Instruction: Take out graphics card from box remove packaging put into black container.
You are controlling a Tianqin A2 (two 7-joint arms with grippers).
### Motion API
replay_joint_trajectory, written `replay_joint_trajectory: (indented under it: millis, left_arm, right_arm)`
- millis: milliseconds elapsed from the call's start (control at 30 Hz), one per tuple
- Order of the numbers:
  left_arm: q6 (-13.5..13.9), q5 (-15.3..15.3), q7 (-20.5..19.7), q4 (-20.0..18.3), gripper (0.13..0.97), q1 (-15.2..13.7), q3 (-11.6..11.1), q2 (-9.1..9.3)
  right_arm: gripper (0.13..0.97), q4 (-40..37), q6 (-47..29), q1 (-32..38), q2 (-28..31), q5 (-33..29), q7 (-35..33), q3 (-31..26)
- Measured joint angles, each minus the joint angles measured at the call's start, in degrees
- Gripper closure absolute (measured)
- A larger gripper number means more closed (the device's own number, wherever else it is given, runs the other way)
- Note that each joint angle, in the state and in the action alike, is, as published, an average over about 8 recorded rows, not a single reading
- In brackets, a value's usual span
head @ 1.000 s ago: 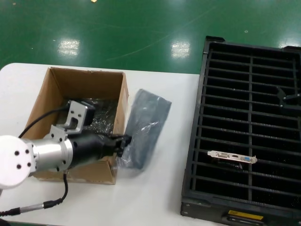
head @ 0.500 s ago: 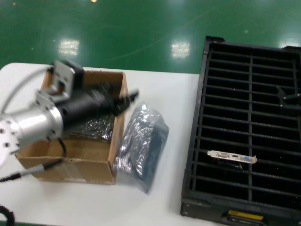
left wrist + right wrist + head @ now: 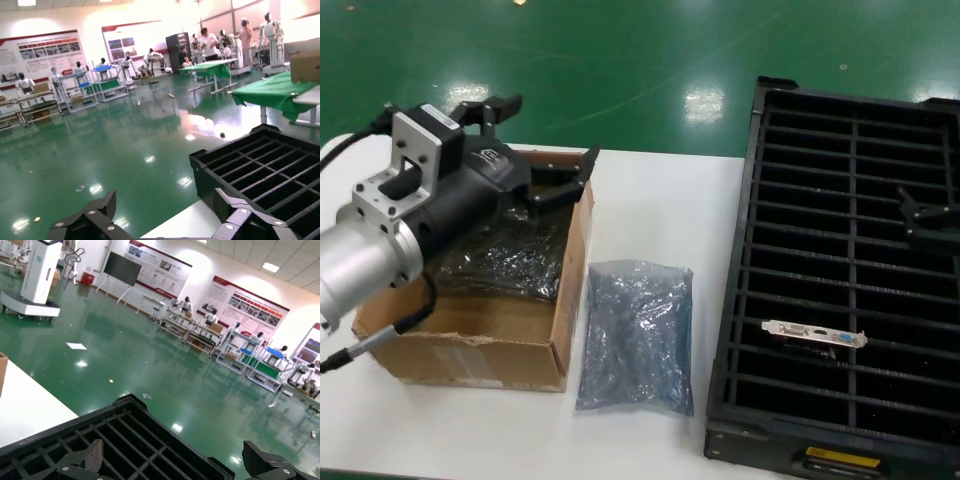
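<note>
Silver-bracketed, the graphics card already sat in the black container, its packaging lay discarded beside the box, and my left gripper hung wide-jawed, empty.

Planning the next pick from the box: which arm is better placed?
Probably left. The left gripper hangs open over the cardboard box, which holds dark crinkly wrapped contents. The right gripper is open far across, over the black container.
</note>
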Motion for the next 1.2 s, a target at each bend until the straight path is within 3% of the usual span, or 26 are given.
replay_joint_trajectory:
  millis: [267, 567, 867, 1200]
  left_arm:
    - [-4.0, -4.2, 4.3, 0.5, 0.338, 3.2, -0.2, 1.19]
    - [-9.0, -9.2, 9.5, 1.1, 0.206, 7.1, -0.4, 2.61]
    - [-13.9, -14.2, 14.8, 1.7, 0.139, 11.0, -0.6, 4.03]
    - [-18.7, -19.0, 19.8, 2.2, 0.135, 14.7, -0.8, 5.38]
  right_arm:
    - [0.129, -0.1, 2.8, -2.4, -0.9, 4.6, -3.1, -0.6]
    - [0.129, -0.2, 6.2, -5.3, -2.1, 10.0, -6.8, -1.3]
    - [0.129, -0.2, 9.6, -8.2, -3.2, 15.5, -10.6, -2.0]
    - [0.129, -0.3, 12.9, -10.9, -4.3, 20.7, -14.1, -2.6]
